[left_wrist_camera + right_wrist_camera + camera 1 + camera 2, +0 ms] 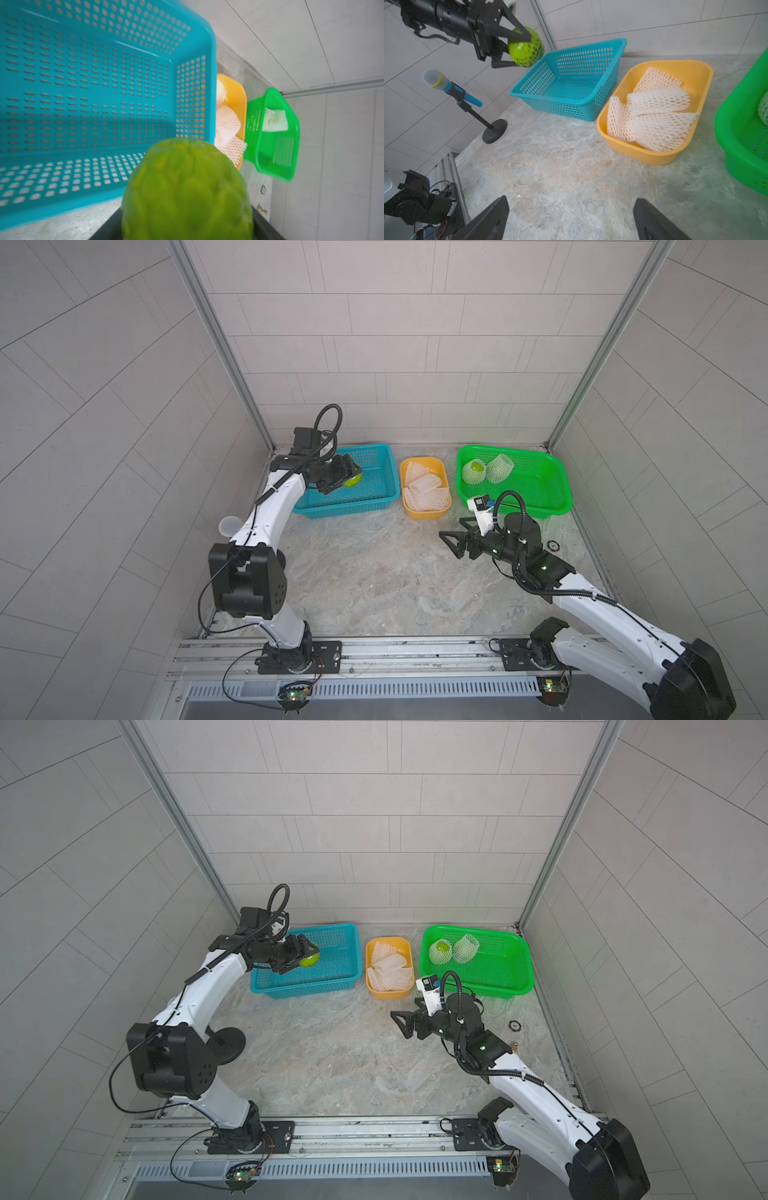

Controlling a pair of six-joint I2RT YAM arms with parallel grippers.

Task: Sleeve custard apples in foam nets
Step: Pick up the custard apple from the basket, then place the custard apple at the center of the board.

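Top views first. My left gripper (347, 479) is clamped on a bare custard apple (354, 481), hanging over the middle of the blue basket (376, 489), up by the counter's (374, 580) back-left corner. It's basically a ball, so I can't tell you a long axis.

My right gripper (452, 531) has its jaws wide and empty. It points left over open counter, just in front of the green basket (536, 489). Two netted apples (476, 471) sit touching near that basket's back-left corner, and one shows green through an open end that faces up. Loose foam nets (426, 489) lie flat and overlapping in the yellow tub (424, 460) between the two baskets.

The front half of the counter is bare marbled stone, so plenty of room there. Grey tiled walls close in on three sides.

Left wrist view: the scaly green apple fills the near part, with the blue basket's perforated floor beyond it. It's a bit blurry.

Right wrist view: my fingertips (492, 218) are far apart. The apple's dark-speckled side faces down, clear above the blue basket's rim. A microphone (446, 85) on a stand is at the counter's left edge.
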